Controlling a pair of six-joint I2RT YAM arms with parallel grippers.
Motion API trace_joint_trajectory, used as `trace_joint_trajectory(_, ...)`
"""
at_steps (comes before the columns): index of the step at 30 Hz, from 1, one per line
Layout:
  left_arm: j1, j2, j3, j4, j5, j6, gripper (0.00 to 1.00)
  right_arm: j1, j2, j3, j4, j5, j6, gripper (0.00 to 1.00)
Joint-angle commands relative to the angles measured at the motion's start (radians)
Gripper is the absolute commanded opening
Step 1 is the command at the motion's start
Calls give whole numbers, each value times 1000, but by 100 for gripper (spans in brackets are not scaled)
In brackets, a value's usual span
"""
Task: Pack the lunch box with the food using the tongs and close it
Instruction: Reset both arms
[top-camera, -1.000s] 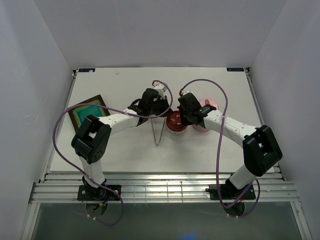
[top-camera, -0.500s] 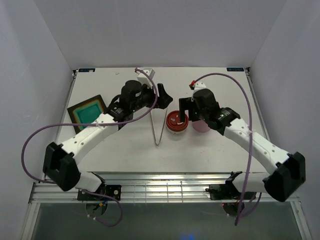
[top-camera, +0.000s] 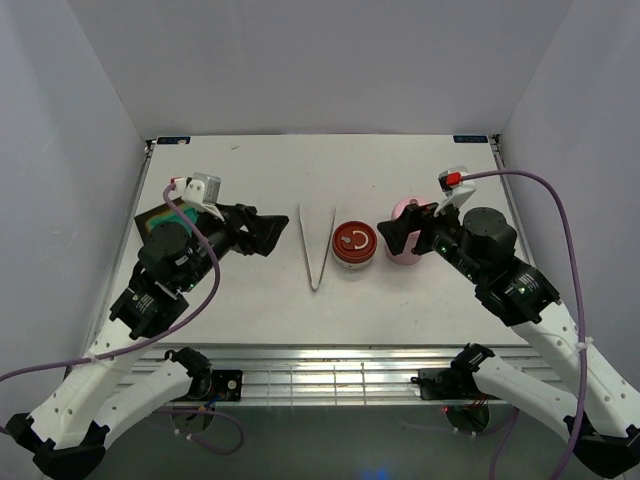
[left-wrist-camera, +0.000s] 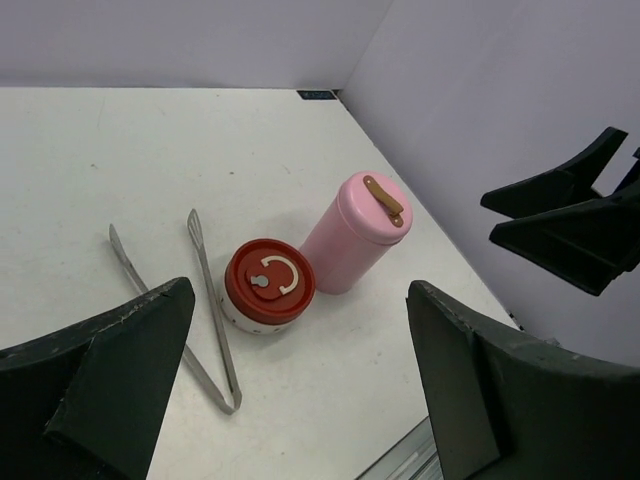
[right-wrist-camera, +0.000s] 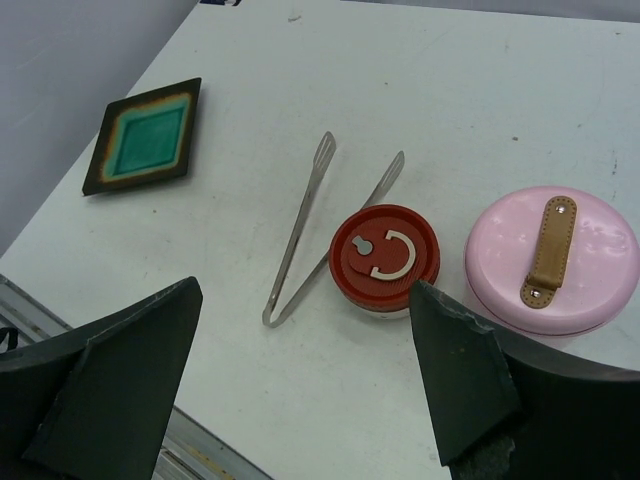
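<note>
Both my arms are held up over the near half of the counter, and I judge that as standing clear. My left tool is spread wide and empty above the left side. My right tool is just as wide and empty, hanging up over the pink tub. The black tray with its green middle sits bare at the far left, well apart from the rest. The pink tub, its brown strap on top, stands lidded just beside the red pot, which is lidded too; I take these two for the lunch box. No food shows anywhere, so I judge it is packed inside them. The tongs lie flat just left of the red pot, their joined end toward me. Neither arm is close by the pot, and neither touches it. Plain pale walls box in the back and both sides, and the counter is flat, white and faintly scuffed.
</note>
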Motion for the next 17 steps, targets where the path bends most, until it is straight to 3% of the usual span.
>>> trace_joint_trajectory(1,-4,-48,-30,-93,-49,5,98,0,-44,-11,44,4,1,90)
trace_joint_trajectory(17,-5,-74,-15,-107,-39,8,98,0,-169,-62,70,-19,-4,91)
